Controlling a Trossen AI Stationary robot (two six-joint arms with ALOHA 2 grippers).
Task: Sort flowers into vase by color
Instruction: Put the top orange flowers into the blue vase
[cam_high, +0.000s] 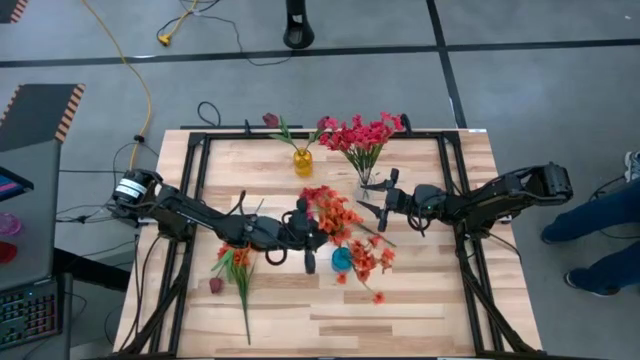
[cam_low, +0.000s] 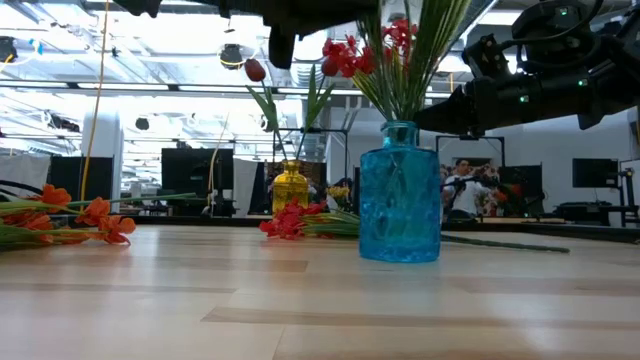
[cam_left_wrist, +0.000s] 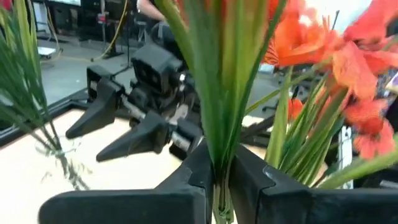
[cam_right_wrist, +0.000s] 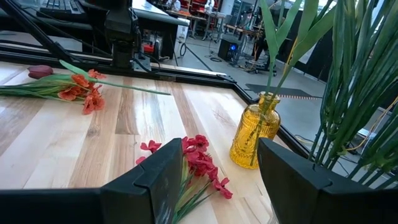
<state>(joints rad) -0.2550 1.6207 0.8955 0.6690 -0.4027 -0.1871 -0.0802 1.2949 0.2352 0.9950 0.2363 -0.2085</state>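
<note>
Partly sorted. Pink flowers (cam_high: 362, 134) already upright in the clear vase (cam_high: 367, 181), upper centre of the overhead frame; two maroon buds (cam_high: 271, 120) in the yellow vase (cam_high: 302, 161). Left gripper (cam_high: 312, 222) mid-frame, clamped on orange stems (cam_left_wrist: 219, 118) — over the blue vase (cam_high: 342, 259). Right gripper (cam_high: 378, 197) spread wide, empty, beside the clear vase. Still lying flat: a bunch at lower left (cam_high: 237, 272), a pink sprig (cam_right_wrist: 198, 163) — unsorted.

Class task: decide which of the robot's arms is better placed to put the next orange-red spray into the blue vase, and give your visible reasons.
The left. The left gripper is already shut on the stems of an orange-red spray, close to the blue vase. The right gripper is open and empty, beside the clear vase of crimson-pink flowers.
</note>
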